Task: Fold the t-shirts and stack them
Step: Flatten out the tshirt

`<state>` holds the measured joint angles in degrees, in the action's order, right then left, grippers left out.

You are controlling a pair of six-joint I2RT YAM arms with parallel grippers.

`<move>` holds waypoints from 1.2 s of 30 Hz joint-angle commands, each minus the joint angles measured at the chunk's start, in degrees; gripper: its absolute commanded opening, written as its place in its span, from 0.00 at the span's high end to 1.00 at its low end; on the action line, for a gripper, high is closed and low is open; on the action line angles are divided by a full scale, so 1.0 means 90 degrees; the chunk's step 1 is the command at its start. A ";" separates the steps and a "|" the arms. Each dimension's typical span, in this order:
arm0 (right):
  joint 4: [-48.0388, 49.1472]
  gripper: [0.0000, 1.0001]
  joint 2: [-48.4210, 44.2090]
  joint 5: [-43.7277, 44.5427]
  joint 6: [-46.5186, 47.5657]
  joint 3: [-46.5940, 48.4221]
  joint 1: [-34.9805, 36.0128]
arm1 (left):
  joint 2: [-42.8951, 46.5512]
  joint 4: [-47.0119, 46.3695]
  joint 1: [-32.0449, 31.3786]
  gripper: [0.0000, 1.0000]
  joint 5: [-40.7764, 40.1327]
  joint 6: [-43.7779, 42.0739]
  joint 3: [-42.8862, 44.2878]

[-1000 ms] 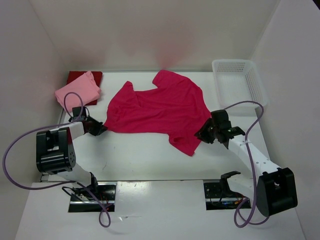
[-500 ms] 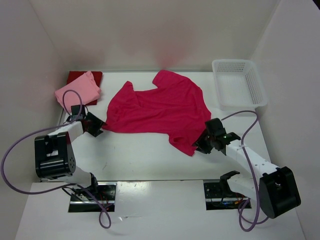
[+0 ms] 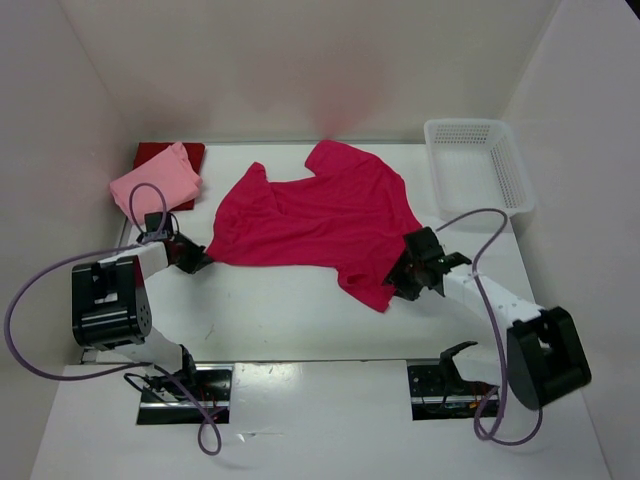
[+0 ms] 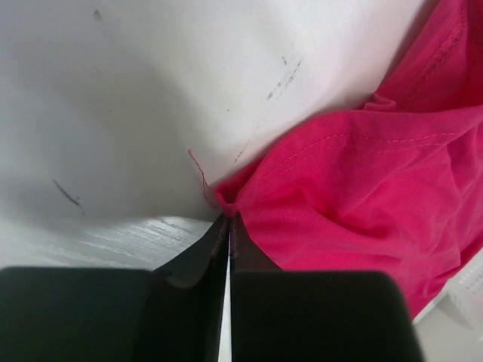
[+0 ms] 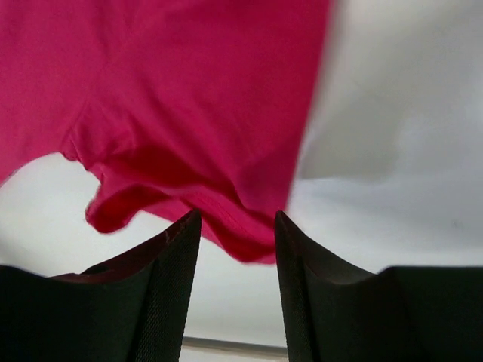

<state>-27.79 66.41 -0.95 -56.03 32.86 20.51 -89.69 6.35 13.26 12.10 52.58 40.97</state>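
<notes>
left tool (image 4: pixel 228 219) pinching crimson shirt (image 4: pixel 362 196), soft wrinkled knit

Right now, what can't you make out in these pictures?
- Top view: the pink t-shirt covers most of the dark red t-shirt, hiding its fold.
- Left wrist view: the left gripper is shut at a corner of the magenta t-shirt; whether cloth is pinched is unclear.
- Right wrist view: the shirt's edge above the right gripper is motion-blurred.
</notes>
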 commanded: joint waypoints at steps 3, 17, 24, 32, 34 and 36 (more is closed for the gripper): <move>0.0607 0.50 0.1300 0.0164 0.1186 0.1385 0.0132 | 0.0209 0.0212 0.0021 1.00 0.0150 -0.0305 0.0496; 0.0638 0.92 0.2523 -0.0294 0.1510 0.1885 0.1225 | 0.0630 0.0554 0.0021 1.00 0.0433 -0.0734 0.0428; 0.0413 0.90 0.2445 -0.1017 0.0963 0.2100 0.2544 | 0.0630 0.0427 0.0021 1.00 0.0492 -0.0734 0.0496; -0.0320 0.67 0.0856 -0.0597 0.0670 0.1694 0.1818 | 0.0571 0.0496 0.0021 1.00 0.0492 -0.0852 0.0565; -0.0320 0.81 -0.0126 -0.0500 0.0543 0.1234 0.1152 | 0.0571 0.0496 0.0021 1.00 0.0492 -0.0910 0.0507; -0.0320 0.94 -0.0677 -0.0578 0.0416 0.0579 0.0145 | 0.0571 0.0496 0.0021 1.00 0.0550 -0.0910 0.0506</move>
<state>-27.03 67.81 -8.21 -49.47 43.86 29.80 -85.30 11.09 13.26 15.68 46.26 44.99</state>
